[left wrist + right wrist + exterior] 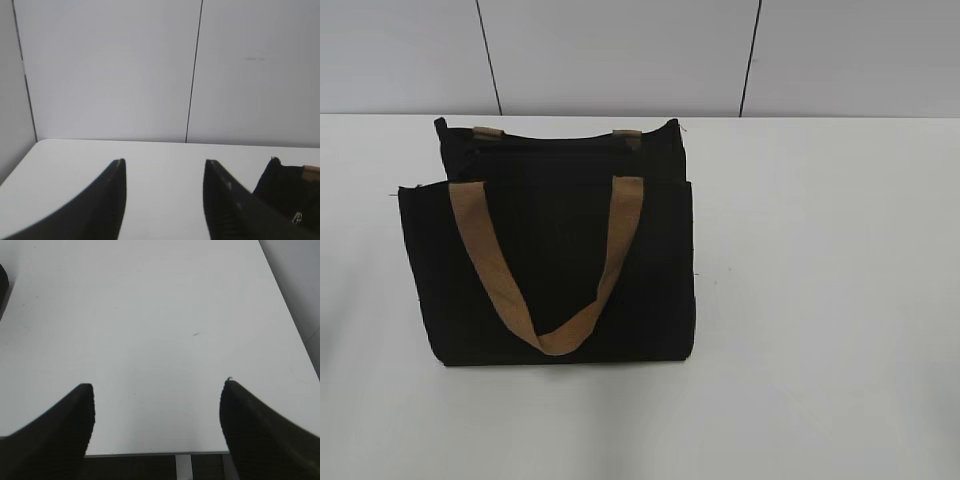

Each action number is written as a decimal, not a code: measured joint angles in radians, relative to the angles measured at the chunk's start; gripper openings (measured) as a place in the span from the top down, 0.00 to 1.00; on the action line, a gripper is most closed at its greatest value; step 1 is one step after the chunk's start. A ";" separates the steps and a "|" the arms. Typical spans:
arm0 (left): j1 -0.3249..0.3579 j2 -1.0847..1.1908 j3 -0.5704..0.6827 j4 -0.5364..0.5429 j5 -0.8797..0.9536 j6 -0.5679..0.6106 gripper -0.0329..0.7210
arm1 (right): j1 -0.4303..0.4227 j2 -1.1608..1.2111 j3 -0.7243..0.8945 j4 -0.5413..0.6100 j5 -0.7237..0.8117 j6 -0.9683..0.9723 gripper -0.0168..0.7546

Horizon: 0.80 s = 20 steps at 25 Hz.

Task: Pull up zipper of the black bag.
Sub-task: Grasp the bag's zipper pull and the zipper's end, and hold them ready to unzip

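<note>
Black bag (pixel 555 265) lies flat on the white surface (pixel 820 300), left of centre in the exterior view, front panel up, one tan handle (pixel 555 270) draped in a V over the near side. Second handle's ends (pixel 488 132) show at the far top edge. Zip line runs along that far edge; the pull tab can't be made out in the exterior view. In the left wrist view a small silvery bit (pixel 298 217) shows on the bag's corner at lower right, maybe the zipper pull, maybe the strap ring, too small to say.

Left claw (pixel 165 197): partly open, nothing held, over bare surface just left of the bag. Right claw (pixel 157 425): wide open, empty, near edge of the surface below it, well apart from the bag; a dark sliver at far left of that view can't be identified.

Handling guess: soft, light fabric, floppy, will bunch and slide if the zipper is tugged alone. Tab is small, metal, likely slippery; pinch it flat at the fingertips. Other claw should pin the cloth beside the zip end, not the loose handle. Task not started.
</note>
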State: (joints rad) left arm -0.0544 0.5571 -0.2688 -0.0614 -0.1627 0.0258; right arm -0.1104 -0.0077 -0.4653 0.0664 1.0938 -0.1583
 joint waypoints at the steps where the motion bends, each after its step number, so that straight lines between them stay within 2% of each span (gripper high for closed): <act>1: -0.016 0.058 0.008 0.004 -0.065 0.000 0.47 | 0.000 0.000 0.000 0.000 0.000 0.000 0.21; 3: -0.057 0.206 0.013 0.039 -0.189 -0.007 0.48 | 0.000 0.000 0.000 0.000 0.000 0.000 0.21; 5: -0.087 0.373 0.013 0.109 -0.308 -0.063 0.49 | 0.000 0.000 0.000 0.000 0.000 0.000 0.21; 9: -0.076 0.629 0.013 0.362 -0.526 -0.252 0.49 | 0.000 0.000 0.000 0.000 0.000 0.000 0.21; 11: -0.035 0.737 0.013 0.484 -0.623 -0.310 0.49 | 0.000 0.000 0.000 0.000 0.000 0.000 0.21; 13: 0.046 0.813 0.008 0.620 -0.727 -0.398 0.49 | 0.000 0.000 0.000 0.000 0.000 0.000 0.21; 17: 0.223 0.941 -0.099 1.032 -0.859 -0.579 0.49 | 0.001 0.000 0.000 0.000 0.000 0.000 0.21; 18: 0.247 0.971 -0.148 1.152 -0.872 -0.620 0.49 | 0.002 0.000 0.000 -0.001 0.000 0.000 0.21; 20: 0.272 1.029 -0.236 1.323 -0.901 -0.717 0.49 | 0.002 0.000 0.000 0.000 0.000 0.000 0.21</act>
State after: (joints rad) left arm 0.2180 1.5865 -0.5048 1.2618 -1.0633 -0.6911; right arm -0.1085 -0.0077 -0.4653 0.0664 1.0938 -0.1583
